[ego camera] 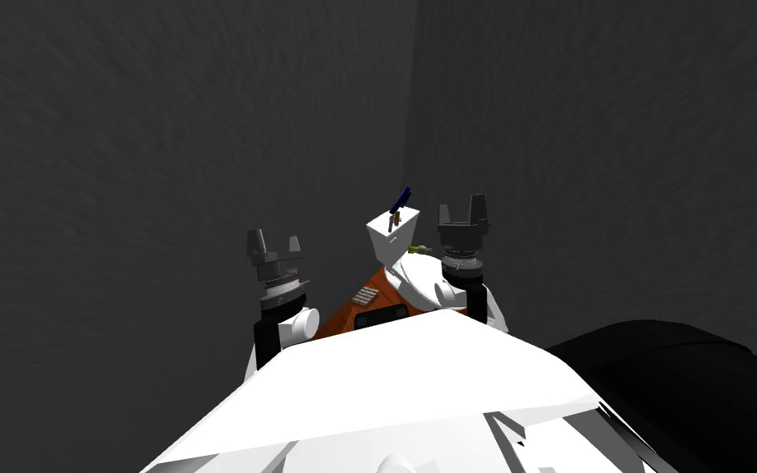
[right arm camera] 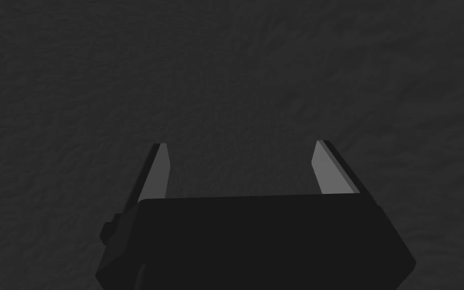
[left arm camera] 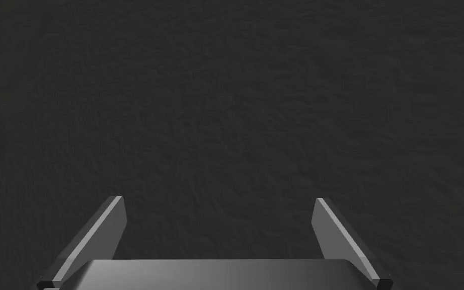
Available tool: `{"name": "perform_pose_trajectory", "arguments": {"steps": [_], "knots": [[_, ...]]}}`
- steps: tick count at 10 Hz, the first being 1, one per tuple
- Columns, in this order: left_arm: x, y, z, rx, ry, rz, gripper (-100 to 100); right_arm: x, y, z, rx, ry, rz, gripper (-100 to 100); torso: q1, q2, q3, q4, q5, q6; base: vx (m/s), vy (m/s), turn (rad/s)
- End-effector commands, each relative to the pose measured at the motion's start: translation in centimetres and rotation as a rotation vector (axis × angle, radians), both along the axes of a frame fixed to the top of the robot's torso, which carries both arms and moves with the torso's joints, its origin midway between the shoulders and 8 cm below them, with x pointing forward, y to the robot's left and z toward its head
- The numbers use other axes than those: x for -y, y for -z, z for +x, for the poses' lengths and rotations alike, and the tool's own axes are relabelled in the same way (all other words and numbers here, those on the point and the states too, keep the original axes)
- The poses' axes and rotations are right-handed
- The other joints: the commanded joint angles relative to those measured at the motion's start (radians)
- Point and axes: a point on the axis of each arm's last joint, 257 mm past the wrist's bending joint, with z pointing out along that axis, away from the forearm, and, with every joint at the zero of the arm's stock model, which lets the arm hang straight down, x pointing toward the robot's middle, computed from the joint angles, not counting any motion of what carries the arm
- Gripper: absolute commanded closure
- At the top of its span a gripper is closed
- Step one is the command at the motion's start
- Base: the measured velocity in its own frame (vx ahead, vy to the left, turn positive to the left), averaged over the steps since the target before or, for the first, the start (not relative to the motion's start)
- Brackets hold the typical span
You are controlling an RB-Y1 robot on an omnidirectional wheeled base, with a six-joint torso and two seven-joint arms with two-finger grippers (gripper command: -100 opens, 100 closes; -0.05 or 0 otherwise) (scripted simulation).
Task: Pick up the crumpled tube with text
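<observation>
In the head view a white box-like tank [ego camera: 390,238] stands in the corner of dark grey walls. On its top a small blue object [ego camera: 402,197] sticks up beside small brown items [ego camera: 396,218]. A small yellow-green thing [ego camera: 422,248] lies at the tank's right side; I cannot tell which of these is the crumpled tube. My left gripper [ego camera: 273,244] is raised to the left of the tank, open and empty [left arm camera: 218,199]. My right gripper [ego camera: 465,212] is raised just right of the tank, open and empty [right arm camera: 241,144].
Below the tank an orange-brown wooden surface [ego camera: 344,316] carries a grey ridged item [ego camera: 365,295] and a black item [ego camera: 382,315]. A large black rounded shape [ego camera: 681,386] lies at the lower right. Dark grey walls close in on both sides.
</observation>
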Motion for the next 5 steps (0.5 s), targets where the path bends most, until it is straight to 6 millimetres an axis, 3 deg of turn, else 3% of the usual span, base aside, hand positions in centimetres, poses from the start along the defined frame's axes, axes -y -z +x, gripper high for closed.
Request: {"name": "perform_pose_trajectory", "arguments": {"steps": [1, 5], "knots": [[0.0, 0.0, 0.0, 0.000, 0.000, 0.000, 0, -0.4, 0.5, 0.9, -0.023, -0.034, -0.014, -100, 0.000, 0.000, 0.000, 0.000, 0.000, 0.000, -0.009, 0.002, -0.143], [0.0, 0.0, 0.0, 0.000, 0.000, 0.000, 0, -0.5, 2.0, 3.8, -0.089, -0.113, 0.016, -100, 0.001, 0.001, 0.001, 0.000, 0.000, 0.000, -0.025, 0.019, -0.145]]}}
